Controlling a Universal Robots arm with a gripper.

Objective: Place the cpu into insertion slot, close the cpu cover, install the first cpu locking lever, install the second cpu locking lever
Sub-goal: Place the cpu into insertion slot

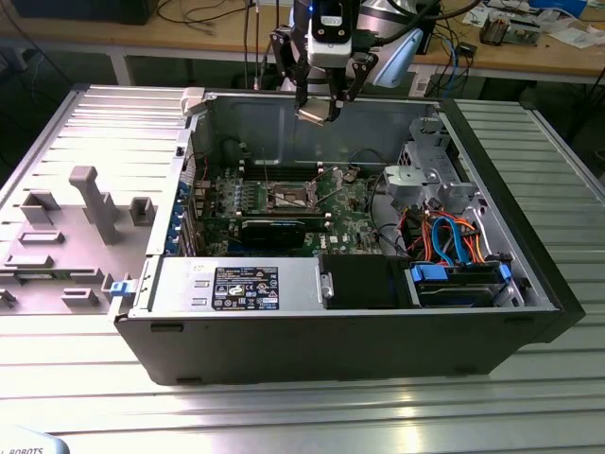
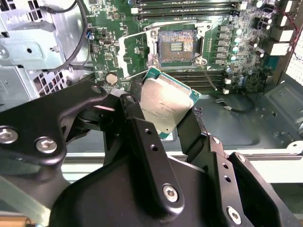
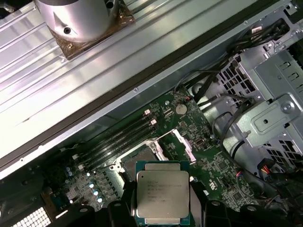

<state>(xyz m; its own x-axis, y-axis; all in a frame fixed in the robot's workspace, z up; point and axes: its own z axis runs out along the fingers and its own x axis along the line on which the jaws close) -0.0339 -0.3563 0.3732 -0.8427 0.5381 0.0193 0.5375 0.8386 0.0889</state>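
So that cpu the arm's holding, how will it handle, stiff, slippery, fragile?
Probably stiff: the cpu sits flat, pinched only at its edges by the end effector. Its smooth metal top looks slippery. Being thin, it's likely light and easily damaged if dropped.

At the top centre of the exterior view, the arm's wrist housing (image 1: pixel 328 28) is white with a black face. A small blue light (image 1: pixel 310 8) sits just above it. Black brackets (image 1: pixel 284 52) flank the housing on both sides. Beneath it is the gripper (image 1: pixel 317 112), dark and angular.

In the second wrist view the gripper is matte black metal. Broad, rounded links (image 2: pixel 42 118) join two long, flat fingers (image 2: pixel 142 142). Silver round-headed screws (image 2: pixel 170 191) with socket centres sit at the joints. Small round holes dot each finger bar.

In the first wrist view the black fingertips (image 3: pixel 118 210) look blocky, with softly rounded edges.
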